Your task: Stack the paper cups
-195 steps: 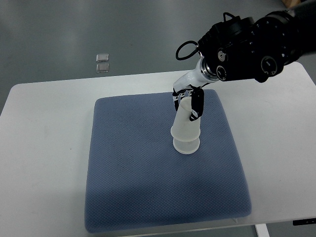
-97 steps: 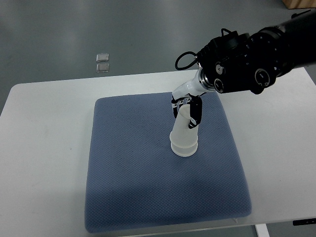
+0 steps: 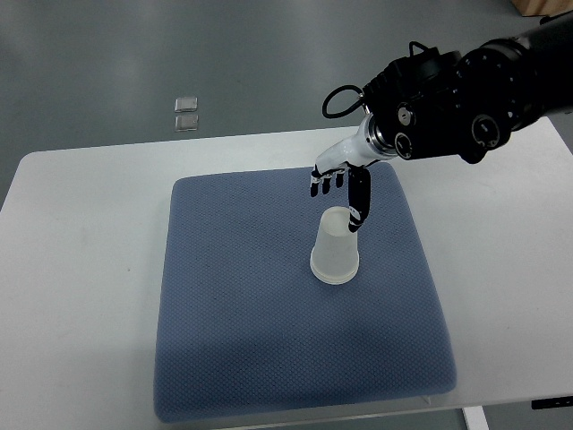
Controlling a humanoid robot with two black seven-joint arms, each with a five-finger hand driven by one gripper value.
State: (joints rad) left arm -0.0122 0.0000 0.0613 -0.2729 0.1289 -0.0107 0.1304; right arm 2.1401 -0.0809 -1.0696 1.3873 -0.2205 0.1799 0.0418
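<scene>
White counter [image 3: 81, 233] with blue textured mat [image 3: 242, 340] | translucent white paper cup stack [image 3: 336, 249] set inverted at mat centre-right | right hand [image 3: 345, 190] fingers spread, holding nothing, just above | withdrawal to be made vertically, stack left undisturbed

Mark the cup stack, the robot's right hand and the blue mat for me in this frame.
cup stack [image 3: 336, 253], top view, on its translucent side wall.
right hand [image 3: 342, 190], top view, middle of the hand, just above the stack.
blue mat [image 3: 242, 331], top view, on a bare stretch in front of the stack.
</scene>
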